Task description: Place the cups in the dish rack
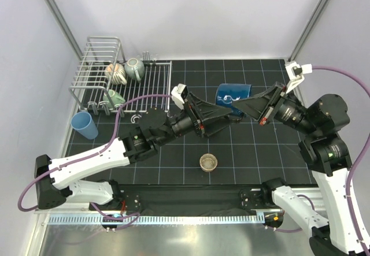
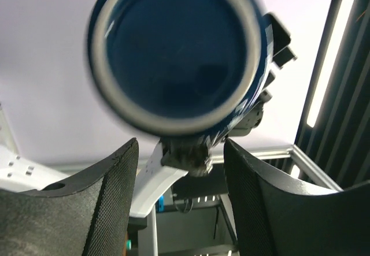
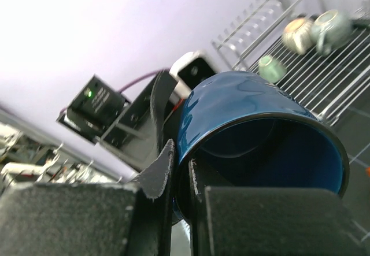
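Looking down from above: dark blue mug (image 1: 231,94) on its side in mid-air over the black gridded mat (image 1: 260,152), caught between two wrists meeting from either side; grip unclear from there. Settled by the right wrist view: right gripper (image 3: 180,172) pinching the mug's wall at the rim, one finger inside the mouth, one outside, pressed tight. Shown only by the left wrist view: the mug's round base turned to the lens; left gripper (image 2: 180,146) just below it, fingers (image 2: 110,204) spread wide, not closed on anything.

Left arm (image 1: 115,152) stretched low and slantwise from the near left corner toward the middle; right arm (image 1: 324,146) folded up at the near right, wrist pointing left, purple cable (image 1: 347,74) looping behind.

Dish rack (image 1: 153,80) at the far left, well apart from the mug; on its slatted part a ribbed cream cup (image 1: 115,71), a grey-green mug (image 1: 135,69) and a pale green cup (image 1: 114,98); light blue tumbler (image 1: 85,125) on the table just beside the rack's near left corner; small tan cup (image 1: 208,162) upright on the mat near the middle, nearer the bases than both grippers; left arm's wrist and forearm lying between mug and rack.
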